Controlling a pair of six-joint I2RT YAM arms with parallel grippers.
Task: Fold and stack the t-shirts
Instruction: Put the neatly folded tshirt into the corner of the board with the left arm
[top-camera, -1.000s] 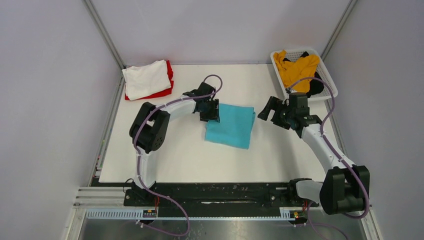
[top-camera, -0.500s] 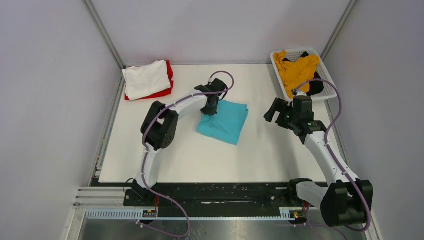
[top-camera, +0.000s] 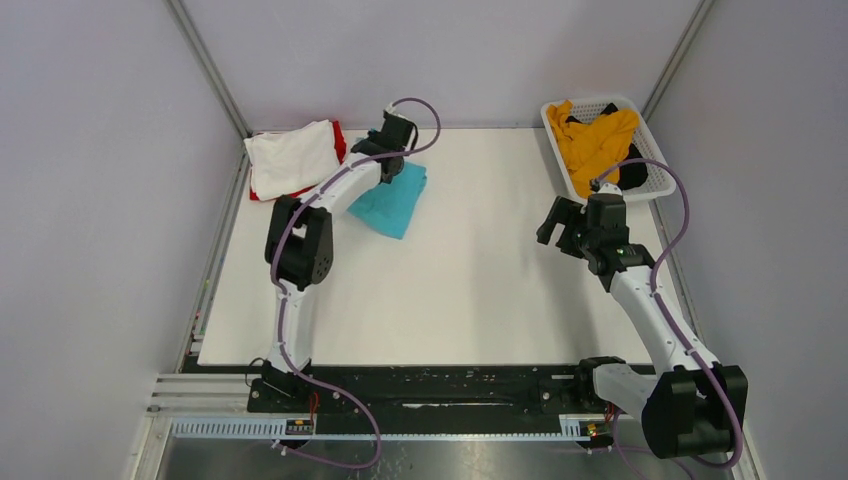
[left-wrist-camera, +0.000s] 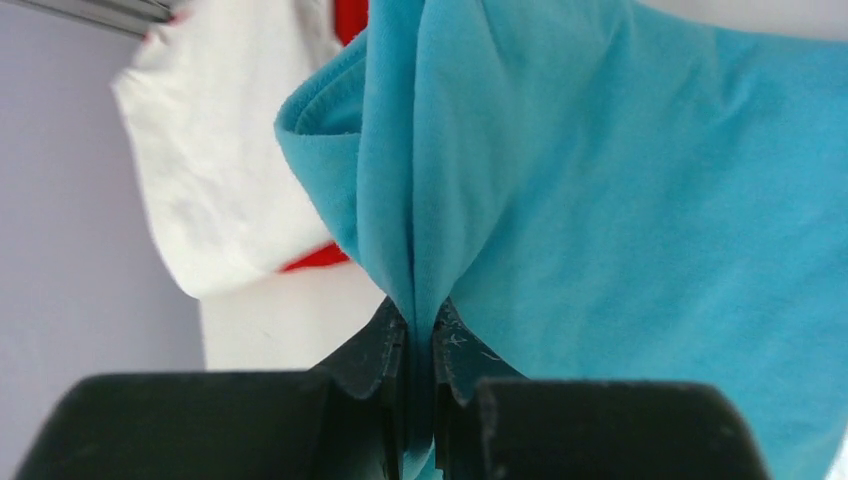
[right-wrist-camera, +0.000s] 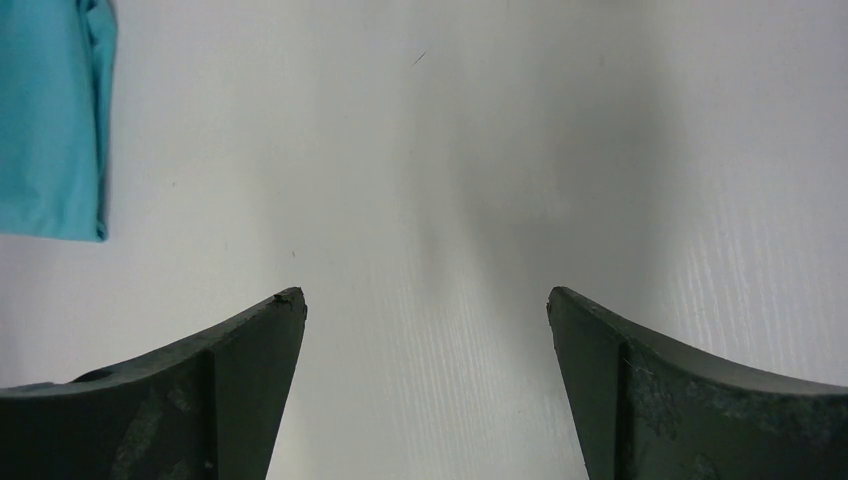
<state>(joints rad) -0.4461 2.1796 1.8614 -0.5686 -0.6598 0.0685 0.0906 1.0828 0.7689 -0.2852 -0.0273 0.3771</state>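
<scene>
The left gripper is pinched tight on a bunched fold of the teal t-shirt, its jaws closed with only cloth between them; the shirt, already folded to a compact packet, trails from that grip at the far left of the table; just beside it lies the stack, the white t-shirt on top of the red t-shirt, both folded, in the far left corner; whether the teal cloth touches the stack I cannot tell; the right gripper is spread wide and holds nothing, poised over bare table on the right; beyond it the white mesh basket holds the mustard yellow t-shirt and the black t-shirt, both crumpled; by my reading two shirts are stacked, the third is folded and needs only setting on top, and two are left to fold, so the job looks a little past halfway
</scene>
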